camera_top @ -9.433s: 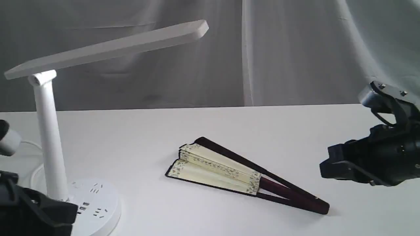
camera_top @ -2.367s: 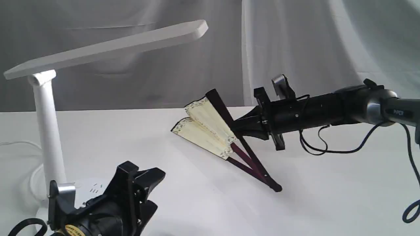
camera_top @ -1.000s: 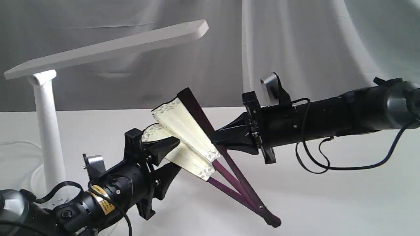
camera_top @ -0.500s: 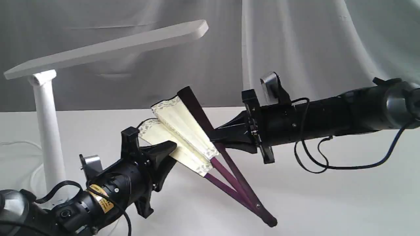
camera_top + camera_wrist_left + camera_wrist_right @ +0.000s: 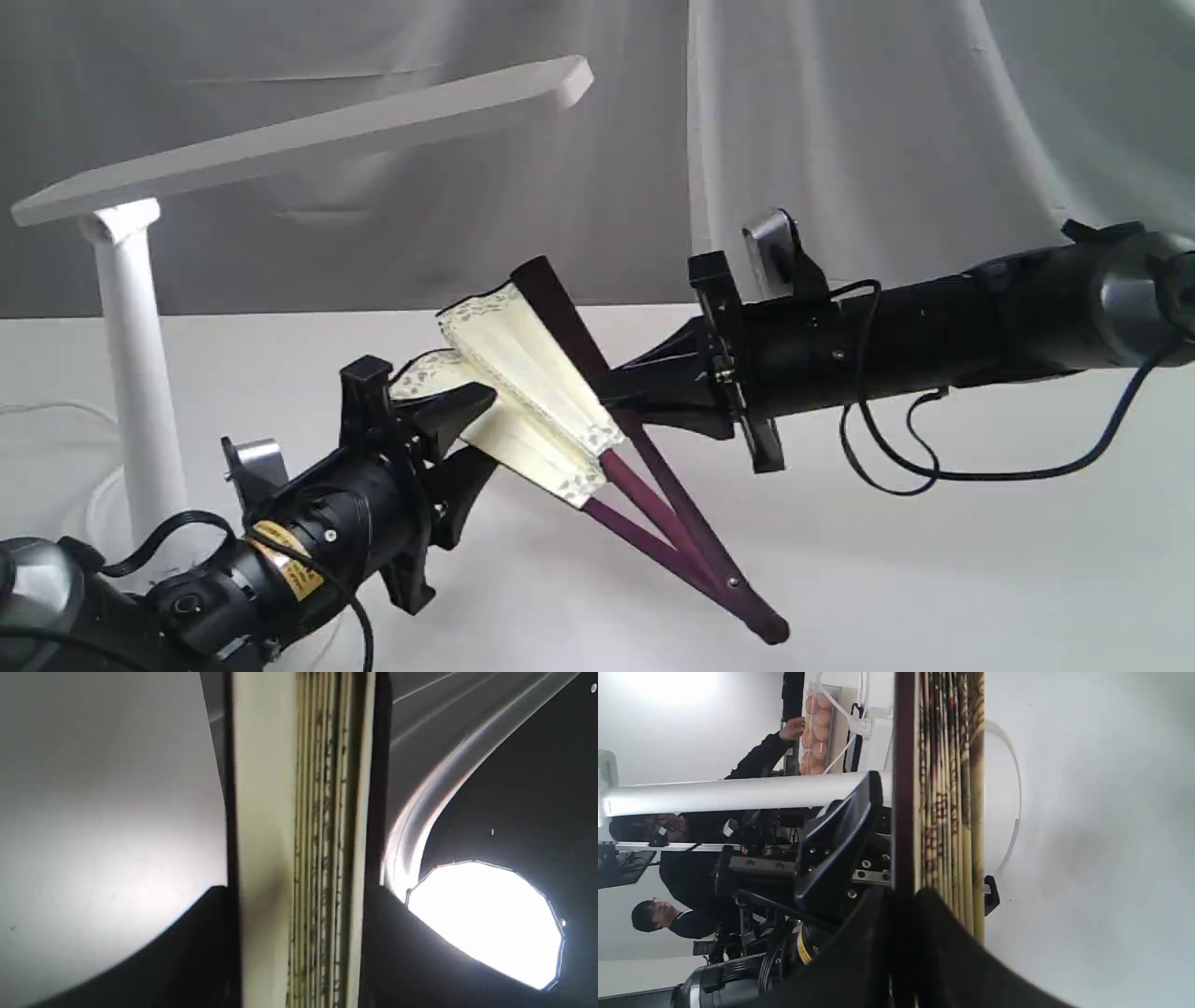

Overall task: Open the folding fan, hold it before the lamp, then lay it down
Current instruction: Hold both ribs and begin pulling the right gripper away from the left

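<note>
Exterior view, left gripper [image 5: 484,429] opening around the lower pleats of the folding fan [image 5: 527,373], right gripper [image 5: 609,399] clamped on its upper maroon guard, fan partly spread and tilted, pivot end low near the table [image 5: 934,579], lamp [image 5: 131,373] well to the left.

Your left gripper [image 5: 471,429] points up at a slant from a low, stretched arm, jaws opening around the folding fan's [image 5: 527,378] lower leaf stack. Facing it, your right gripper [image 5: 611,397] lies nearly level on its extended arm, jaws pinching the fan's dark guard.
</note>
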